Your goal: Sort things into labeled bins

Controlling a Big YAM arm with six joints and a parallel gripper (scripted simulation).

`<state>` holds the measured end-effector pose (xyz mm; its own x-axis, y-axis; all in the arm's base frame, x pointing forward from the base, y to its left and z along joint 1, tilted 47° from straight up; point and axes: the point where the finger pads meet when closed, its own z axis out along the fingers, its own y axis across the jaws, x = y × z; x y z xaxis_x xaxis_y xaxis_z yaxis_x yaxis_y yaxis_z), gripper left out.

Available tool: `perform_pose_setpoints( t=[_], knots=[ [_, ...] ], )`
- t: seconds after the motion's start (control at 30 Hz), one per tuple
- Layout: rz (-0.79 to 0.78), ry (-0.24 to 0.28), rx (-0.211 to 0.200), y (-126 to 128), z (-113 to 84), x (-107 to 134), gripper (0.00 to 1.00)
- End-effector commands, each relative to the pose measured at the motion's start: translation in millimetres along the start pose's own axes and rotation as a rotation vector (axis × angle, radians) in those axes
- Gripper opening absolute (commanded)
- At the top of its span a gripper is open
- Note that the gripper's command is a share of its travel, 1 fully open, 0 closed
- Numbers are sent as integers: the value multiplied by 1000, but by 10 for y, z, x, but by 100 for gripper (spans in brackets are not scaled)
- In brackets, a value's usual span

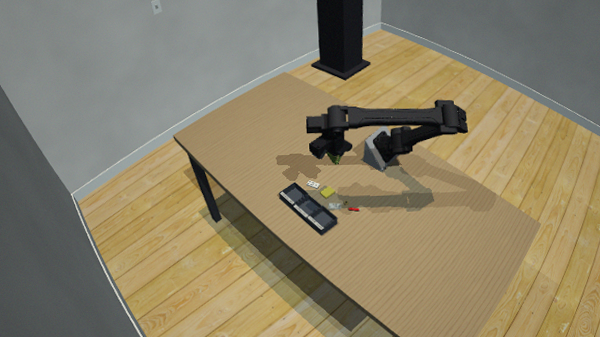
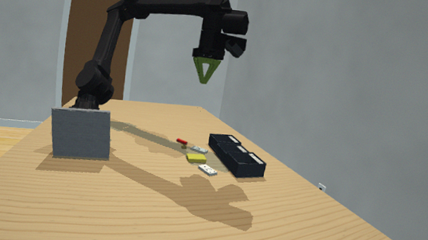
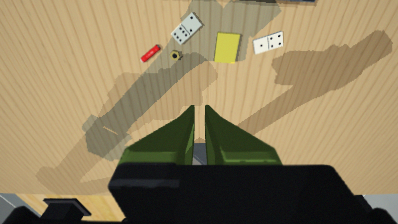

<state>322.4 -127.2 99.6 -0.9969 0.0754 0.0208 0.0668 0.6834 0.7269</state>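
My gripper (image 2: 205, 77) hangs high above the table with its green fingers shut on nothing; it also shows in the wrist view (image 3: 199, 112) and in the top view (image 1: 336, 158). Below it on the table lie a yellow block (image 3: 227, 47), a white domino (image 3: 268, 42), a second domino (image 3: 187, 28), a small red piece (image 3: 150, 53) and a small nut (image 3: 175, 55). A row of three black labelled bins (image 2: 236, 155) stands just beyond them; it also shows in the top view (image 1: 307, 208). The labels cannot be read.
The arm's grey base block (image 2: 80, 133) stands on the table behind the small things. The bins stand near the table's long edge. A black pillar (image 1: 341, 31) stands on the floor beyond the table.
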Motion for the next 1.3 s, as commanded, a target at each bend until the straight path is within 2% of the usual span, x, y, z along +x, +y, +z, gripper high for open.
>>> perform_pose_setpoints(
  t=[0.0, 1.27],
  knots=[
    [-50, -11, 26, -11, -110, -203, 8],
    [-42, -36, 34, -143, -170, -216, 8]
  ],
)
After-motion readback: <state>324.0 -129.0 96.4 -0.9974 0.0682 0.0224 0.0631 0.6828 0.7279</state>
